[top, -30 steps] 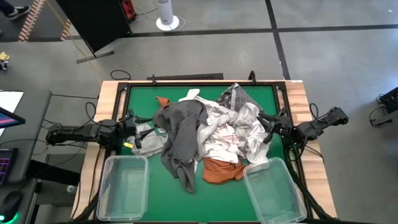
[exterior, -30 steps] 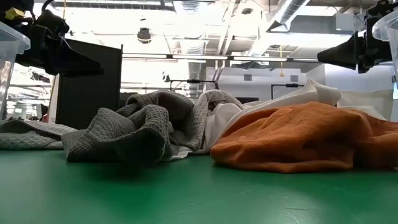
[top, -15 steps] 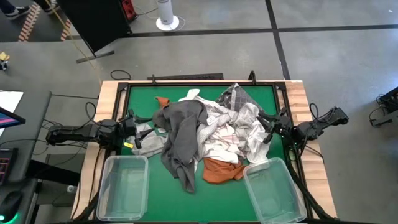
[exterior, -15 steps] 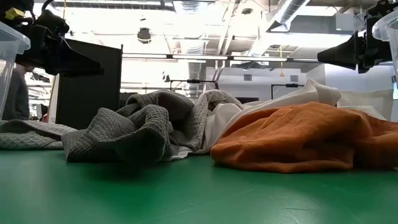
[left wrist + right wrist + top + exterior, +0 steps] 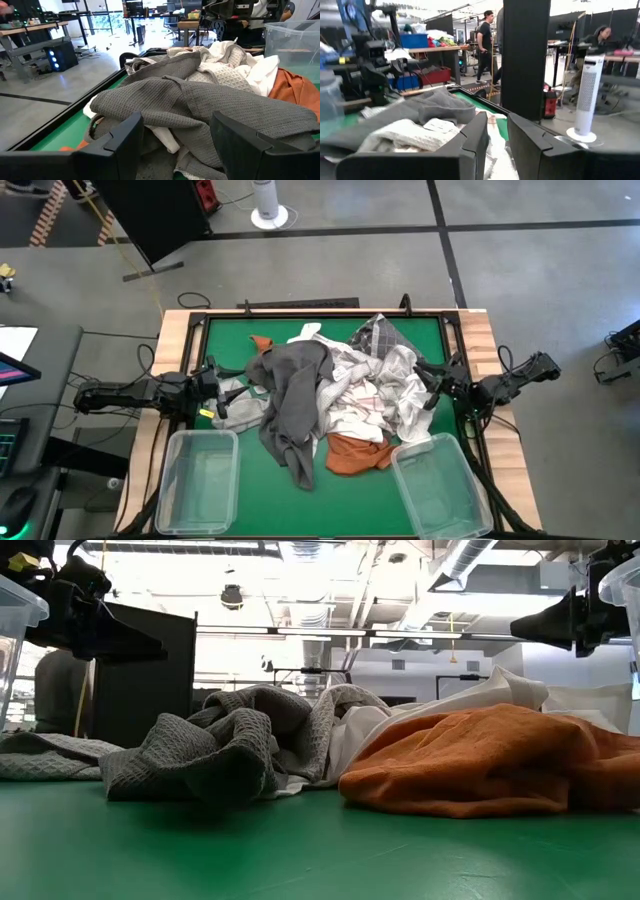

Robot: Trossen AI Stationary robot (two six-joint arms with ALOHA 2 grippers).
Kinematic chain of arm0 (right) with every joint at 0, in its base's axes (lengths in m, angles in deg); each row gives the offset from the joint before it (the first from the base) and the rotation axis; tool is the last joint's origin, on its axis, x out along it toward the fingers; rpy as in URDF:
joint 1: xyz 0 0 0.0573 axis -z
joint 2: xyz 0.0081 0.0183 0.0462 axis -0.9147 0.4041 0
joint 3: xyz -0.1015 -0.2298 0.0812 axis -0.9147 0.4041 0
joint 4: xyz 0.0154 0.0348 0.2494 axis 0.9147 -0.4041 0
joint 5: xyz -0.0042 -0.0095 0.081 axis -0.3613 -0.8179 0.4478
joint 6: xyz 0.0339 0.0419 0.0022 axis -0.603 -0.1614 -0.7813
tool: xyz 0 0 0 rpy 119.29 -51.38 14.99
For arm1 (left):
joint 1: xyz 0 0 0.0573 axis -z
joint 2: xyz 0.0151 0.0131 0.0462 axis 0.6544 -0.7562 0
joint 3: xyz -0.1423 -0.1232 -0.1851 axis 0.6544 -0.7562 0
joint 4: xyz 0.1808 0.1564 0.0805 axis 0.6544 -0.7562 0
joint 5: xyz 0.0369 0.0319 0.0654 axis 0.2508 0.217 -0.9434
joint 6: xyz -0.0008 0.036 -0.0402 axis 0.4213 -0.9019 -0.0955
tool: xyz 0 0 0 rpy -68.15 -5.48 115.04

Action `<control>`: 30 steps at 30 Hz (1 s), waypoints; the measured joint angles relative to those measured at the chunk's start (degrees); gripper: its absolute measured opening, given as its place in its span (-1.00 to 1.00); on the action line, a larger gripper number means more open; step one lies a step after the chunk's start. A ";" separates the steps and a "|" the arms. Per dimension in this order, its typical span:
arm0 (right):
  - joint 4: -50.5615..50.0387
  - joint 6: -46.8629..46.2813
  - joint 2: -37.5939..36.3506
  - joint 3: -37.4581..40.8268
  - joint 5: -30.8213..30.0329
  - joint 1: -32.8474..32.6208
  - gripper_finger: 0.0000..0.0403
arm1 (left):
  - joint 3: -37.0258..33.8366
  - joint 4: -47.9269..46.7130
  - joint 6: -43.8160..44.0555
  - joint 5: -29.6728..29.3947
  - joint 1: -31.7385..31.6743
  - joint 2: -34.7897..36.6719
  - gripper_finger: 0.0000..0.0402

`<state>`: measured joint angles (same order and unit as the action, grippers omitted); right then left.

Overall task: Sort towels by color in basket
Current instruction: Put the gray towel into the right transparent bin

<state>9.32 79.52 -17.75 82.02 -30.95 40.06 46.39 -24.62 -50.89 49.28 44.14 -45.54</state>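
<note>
The towels lie heaped in the middle of the green table [image 5: 230, 510]. A dark grey towel [image 5: 290, 395] is draped over the heap's left side. White towels [image 5: 365, 385] fill the middle and right, and a white-and-grey checked one [image 5: 385, 335] lies at the far right. A rust orange towel [image 5: 355, 452] rests on the table at the heap's near side. My left gripper [image 5: 175, 135] hovers open and level at the heap's left edge, above the grey towel [image 5: 200, 100]. My right gripper [image 5: 497, 140] hovers level at the heap's right edge with a narrow gap between its fingers and nothing in it.
Two clear plastic bins stand at the table's near edge, one at the left [image 5: 197, 480] and one at the right [image 5: 440, 485]. A small orange piece [image 5: 262, 342] peeks out at the heap's far left. People move in the room beyond the table.
</note>
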 joint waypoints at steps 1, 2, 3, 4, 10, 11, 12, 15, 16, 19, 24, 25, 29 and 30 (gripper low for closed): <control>-0.01 -1.71 0.00 0.00 0.00 0.00 -0.47 | -0.04 0.31 0.66 0.00 0.01 0.00 0.09; 0.00 -3.60 0.00 0.00 0.00 0.00 -0.47 | -0.04 0.36 1.70 0.00 0.02 0.00 0.09; -0.01 -5.26 0.00 0.00 0.00 0.00 -0.47 | -0.04 0.34 3.10 0.00 0.00 0.00 0.09; 0.00 -6.69 0.00 0.00 0.00 0.00 -0.47 | -0.04 0.36 4.67 0.00 0.00 0.00 0.09; -0.22 -13.30 0.00 0.00 0.01 0.01 -0.47 | -0.04 0.18 13.48 0.17 0.00 -0.07 0.09; -0.24 -13.67 0.00 0.00 0.00 0.00 -0.47 | -0.04 0.03 14.60 0.17 0.01 -0.07 0.09; -0.28 -14.24 0.00 0.00 0.02 0.00 -0.47 | -0.02 -0.25 15.60 0.13 0.00 -0.09 0.09; -0.45 -16.93 0.00 0.00 0.02 0.00 -0.47 | 0.05 -0.69 17.23 -0.77 0.01 -0.09 0.09; -0.46 -17.82 0.00 0.00 0.00 0.00 -0.47 | 0.05 -0.69 17.93 -1.24 0.00 -0.09 0.09; -1.29 -22.58 0.00 0.00 0.78 -0.07 -0.47 | 0.05 -0.75 19.44 -1.44 0.00 -0.09 0.09; -2.69 -22.57 0.00 0.00 9.43 -0.09 -0.47 | 0.00 -0.07 18.11 -2.10 0.01 -0.09 0.09; -2.71 -21.77 0.00 0.00 10.09 -0.11 -0.47 | -0.04 0.36 17.98 -2.89 0.02 -0.09 0.09; -2.36 -17.84 0.00 0.00 10.27 0.36 -0.47 | 1.96 0.93 11.43 -3.67 -0.01 -1.07 0.09; -2.33 -16.78 0.00 0.00 10.27 0.53 -0.47 | 3.09 1.30 10.10 -3.80 -0.09 -1.82 0.09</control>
<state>6.99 62.75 -17.75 82.02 -20.68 40.59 49.48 -23.32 -40.79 45.48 44.05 -47.36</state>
